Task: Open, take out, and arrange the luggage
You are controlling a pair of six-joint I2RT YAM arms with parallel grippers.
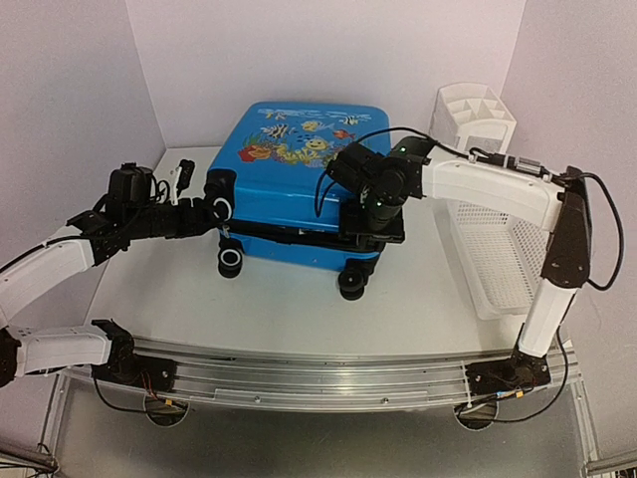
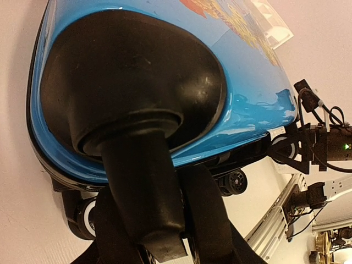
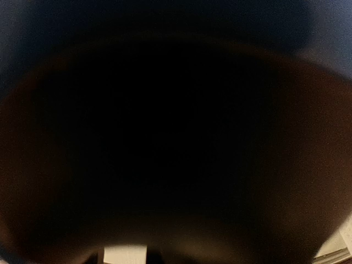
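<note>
Luggage lies flat mid-frame in the top view, on the table, fish lid up. Its wheels face the bottom edge of the pic. Lid looks down and the zip band looks closed, so opening isn't done yet, IMO.

L gripper sits at the case's left corner, centre-left of the top view. In the L wrist view a black finger runs up against the blue shell, w/ a rounded black shape over the corner. Jaws look partway apart. Can't tell if it's truly clamped or just pressed on. Prob there to shift and turn the case together with the other arm.

R gripper is at the front edge, right of centre, down on the upper right wheel mount. R wrist view is almost all dark, lens too close to sth. Can't tell how wide it stands or if it holds anything. Likely there to move the case with the other arm.

Basket and organizer wait at right, apart from the case, presumably for the contents.
</note>
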